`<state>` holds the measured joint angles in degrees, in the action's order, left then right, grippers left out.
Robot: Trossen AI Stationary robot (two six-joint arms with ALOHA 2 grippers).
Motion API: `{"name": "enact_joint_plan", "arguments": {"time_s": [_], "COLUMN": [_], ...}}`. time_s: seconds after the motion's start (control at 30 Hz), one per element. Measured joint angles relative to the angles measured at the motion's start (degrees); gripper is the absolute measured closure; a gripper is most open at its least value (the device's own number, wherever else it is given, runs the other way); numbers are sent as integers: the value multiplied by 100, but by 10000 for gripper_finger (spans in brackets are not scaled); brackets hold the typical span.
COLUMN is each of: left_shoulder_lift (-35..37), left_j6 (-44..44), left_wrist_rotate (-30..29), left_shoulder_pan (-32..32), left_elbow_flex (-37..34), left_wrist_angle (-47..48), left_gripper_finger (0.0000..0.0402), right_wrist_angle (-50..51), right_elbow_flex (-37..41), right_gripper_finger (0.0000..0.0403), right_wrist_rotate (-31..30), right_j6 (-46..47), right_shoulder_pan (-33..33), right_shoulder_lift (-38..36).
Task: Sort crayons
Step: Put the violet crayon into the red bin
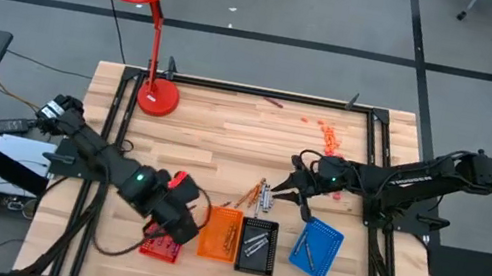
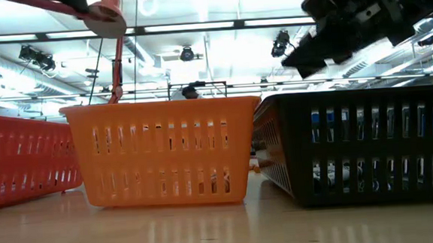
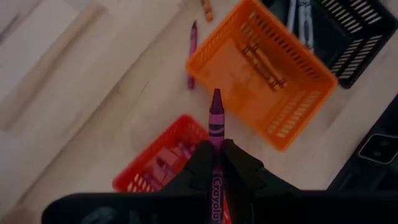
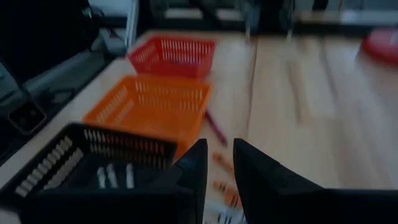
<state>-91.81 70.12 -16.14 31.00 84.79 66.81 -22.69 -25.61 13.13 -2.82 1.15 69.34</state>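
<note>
My left gripper point(image 3: 216, 155) hangs over the near left of the table, shut on a purple crayon point(image 3: 216, 118); below it are the red tray point(image 3: 158, 163) and the orange tray point(image 3: 264, 78). Loose crayons point(image 1: 261, 197) lie on the wood beyond the trays, one purple crayon point(image 3: 192, 53) next to the orange tray. The black tray point(image 1: 256, 246) and blue tray point(image 1: 316, 249) hold crayons. My right gripper point(image 4: 221, 163) hovers by the loose pile, narrowly open, nothing between its fingers. My left gripper pinches the purple crayon by its labelled rear half point(image 3: 216, 182) between its two fingers. The crayon lies along the fingers point(image 3: 200, 163), and its pointed end point(image 3: 216, 98) sticks out past their tips. The fingers point steeply down, and the crayon is clear of table and trays.
A red desk lamp point(image 1: 157, 94) stands at the far left of the table. Small orange bits point(image 1: 330, 133) lie at the far right. The four trays stand side by side along the near edge. Bare wood point(image 1: 225, 140) fills the table's middle.
</note>
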Motion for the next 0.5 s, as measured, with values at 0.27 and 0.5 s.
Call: {"name": "enact_joint_plan", "arguments": {"time_s": [0.27, 0.5], "left_shoulder_lift": [-3, -176], "left_j6": [1487, 2157], "left_wrist_rotate": [-351, -627], "left_shoulder_pan": [743, 1088], "left_elbow_flex": [0, -5], "left_wrist_angle": [417, 661], "left_gripper_finger": [376, 376], "right_wrist_angle": [-1067, -1797], "right_elbow_flex": [0, 0], "right_gripper_finger": [321, 321], "right_wrist_rotate": [-15, -175], "right_j6": [-544, -784], "right_shoulder_pan": [-11, -20], "right_shoulder_lift": [0, 1]}}
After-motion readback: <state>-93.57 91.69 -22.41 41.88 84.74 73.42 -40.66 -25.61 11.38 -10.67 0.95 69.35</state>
